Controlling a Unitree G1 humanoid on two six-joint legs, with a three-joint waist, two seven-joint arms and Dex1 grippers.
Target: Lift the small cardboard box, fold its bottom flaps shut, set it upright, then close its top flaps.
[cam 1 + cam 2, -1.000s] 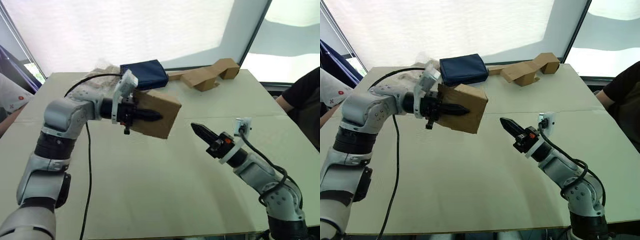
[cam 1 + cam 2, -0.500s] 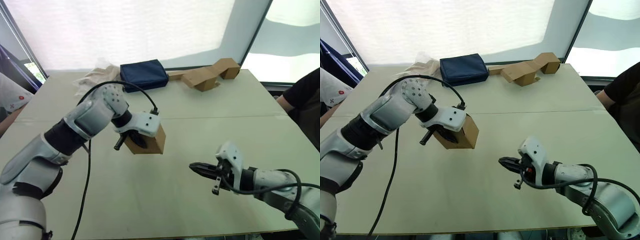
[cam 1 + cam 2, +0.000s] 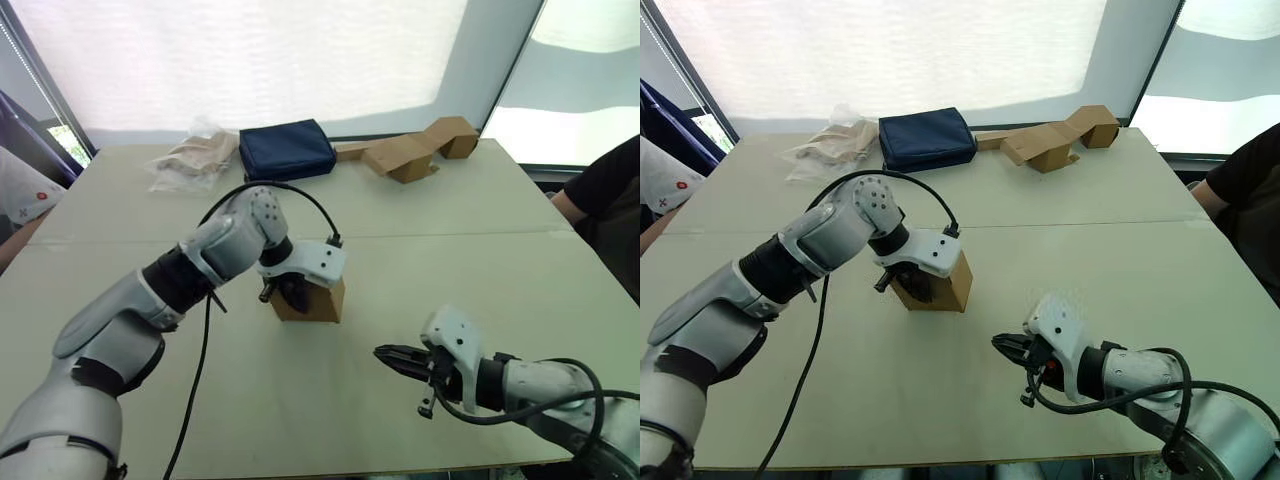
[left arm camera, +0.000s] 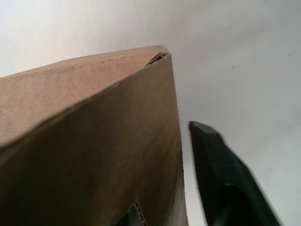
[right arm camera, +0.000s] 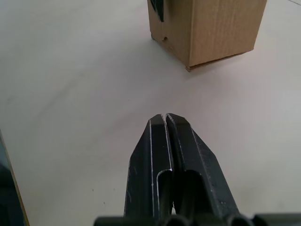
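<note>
The small cardboard box [image 3: 324, 299] stands on the table's middle, plain brown, with its lower edge on the surface [image 5: 221, 28]. My left gripper [image 3: 290, 292] reaches down over its left side and is letting go of the box's wall. One black finger [image 4: 221, 179] lies along the outside of that wall [image 4: 94, 141]; the other finger is hidden. The wrist covers the top flaps, and the bottom flaps are out of sight under the box. My right gripper [image 3: 386, 353] hovers low over the table, in front and to the right of the box. It is shut, holds nothing, and points at the box [image 5: 166, 117].
A navy pouch [image 3: 287, 150] and a crumpled bag [image 3: 195, 160] lie at the back left. A larger crooked flattened cardboard piece [image 3: 410, 152] lies at the back right. A person's sleeve [image 3: 20, 190] shows at the left edge and another person's arm [image 3: 605, 190] at the right.
My left arm has brought the box down and a little rightwards, from hanging in the air to standing on the table. The right gripper has moved down and across the table.
</note>
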